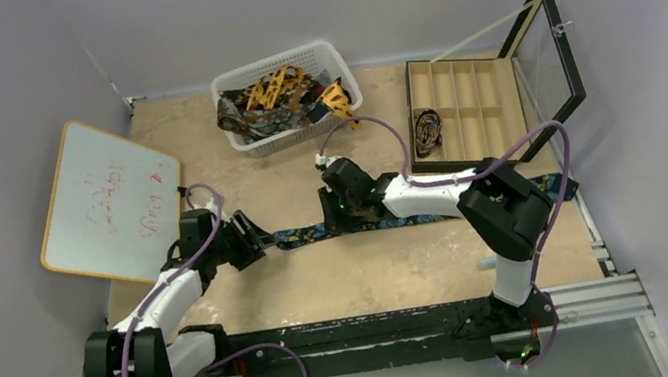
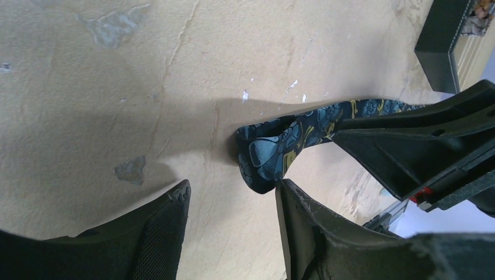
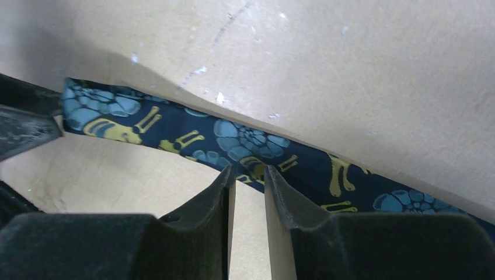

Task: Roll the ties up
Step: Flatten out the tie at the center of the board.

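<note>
1. The left tool (image 2: 232, 188) has its jaws about half apart and holds nothing. The folded end of the navy tie (image 2: 269, 158) lies on the worktop (image 2: 117, 87) just ahead of its tips, nearer its right-hand finger and not between the two.
2. My read of the step in hand is starting the roll at that end. To do it well, advance the tool so the fold sits squarely between the fingers. Then close across the full width and turn toward the right tool, with edges aligned so the roll does not cone.
3. From the left tool the tie runs flat along the worktop, passes the right tool's tips and goes on toward that arm's base.
4. The right tool (image 3: 250, 175) is at a narrow slit with nothing in it, tips at the tie's near edge. I cannot tell if they press. It is best used as an anchor, with light pressure to keep the strip taut while fabric feeds.
5. Beyond the right tool, the basket (image 1: 329, 53) holds the other ties (image 1: 279, 91). To its right is the open box (image 1: 454, 78), with what looks like a rolled tie (image 1: 427, 131) in one cell.
6. The likely risk is a loose first turn.
</note>
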Controlling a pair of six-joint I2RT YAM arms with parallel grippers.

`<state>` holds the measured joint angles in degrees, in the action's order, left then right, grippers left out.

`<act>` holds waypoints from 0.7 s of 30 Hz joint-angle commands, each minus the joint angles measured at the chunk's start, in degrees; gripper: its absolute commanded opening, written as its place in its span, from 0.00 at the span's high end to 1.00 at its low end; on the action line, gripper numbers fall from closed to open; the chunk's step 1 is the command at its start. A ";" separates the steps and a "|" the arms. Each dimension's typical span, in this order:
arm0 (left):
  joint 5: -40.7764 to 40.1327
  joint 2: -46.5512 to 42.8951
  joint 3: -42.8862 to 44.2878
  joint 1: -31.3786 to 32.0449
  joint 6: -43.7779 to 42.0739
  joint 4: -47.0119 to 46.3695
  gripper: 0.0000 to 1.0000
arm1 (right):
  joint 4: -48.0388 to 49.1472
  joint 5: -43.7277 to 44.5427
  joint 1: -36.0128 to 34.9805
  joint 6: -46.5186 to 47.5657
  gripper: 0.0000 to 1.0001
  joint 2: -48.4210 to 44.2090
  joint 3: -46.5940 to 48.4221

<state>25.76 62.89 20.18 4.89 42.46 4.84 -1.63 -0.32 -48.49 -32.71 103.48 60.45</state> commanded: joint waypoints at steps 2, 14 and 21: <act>4.03 0.20 -1.00 -0.23 0.25 -7.06 0.47 | 1.19 -7.17 -0.26 2.12 0.70 -2.57 4.60; -1.22 8.65 0.50 -0.23 -3.30 -0.36 0.68 | 1.34 -14.32 -3.57 2.62 0.71 7.34 15.84; -1.84 7.54 0.95 -0.23 -3.64 0.51 0.76 | 1.45 -14.94 -6.22 1.69 0.78 13.44 18.75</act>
<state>27.22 70.50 20.47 4.89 41.23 2.31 0.21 -13.43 -53.91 -31.00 115.66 76.79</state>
